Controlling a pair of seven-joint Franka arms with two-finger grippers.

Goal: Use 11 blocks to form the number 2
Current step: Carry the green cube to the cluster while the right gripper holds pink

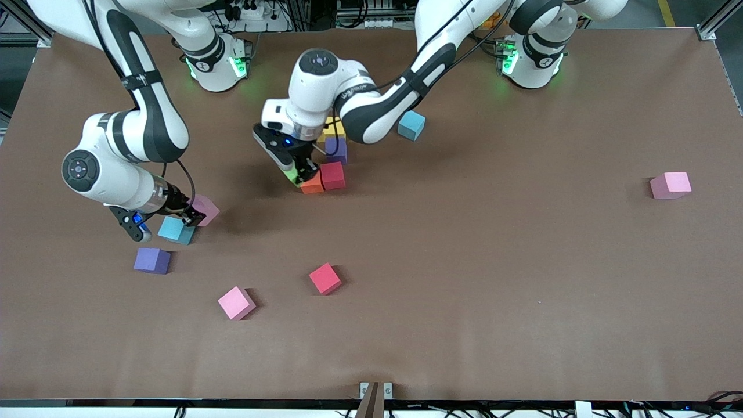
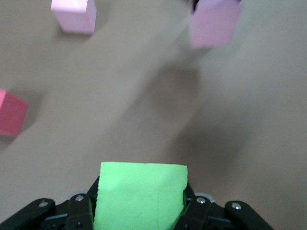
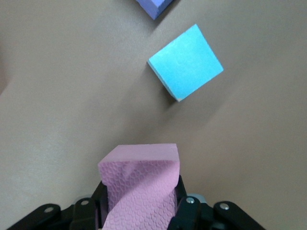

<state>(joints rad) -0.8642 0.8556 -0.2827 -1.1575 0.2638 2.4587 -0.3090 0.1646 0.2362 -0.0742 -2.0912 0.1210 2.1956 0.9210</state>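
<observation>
Holding green: left claw [image 1: 303, 174] clamps green block [image 2: 140, 194] beside orange block [image 1: 312, 184] of the partial number 2 [image 1: 331, 157].
Holding pink: right claw [image 1: 191, 217] clamps pink block [image 3: 139, 187] above tabletop [image 1: 464, 261], near light blue block [image 3: 186, 62].

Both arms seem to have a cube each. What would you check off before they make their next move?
1. Left gripper shut on green block: ok.
2. Right gripper shut on pink block: ok.
3. Green block over the spot beside the orange block: ok.
4. Started cluster tidy, red block touching orange: ok.
5. Green block square to its neighbours: cannot tell.
6. Light blue block apart from the pink block: ok.
</observation>
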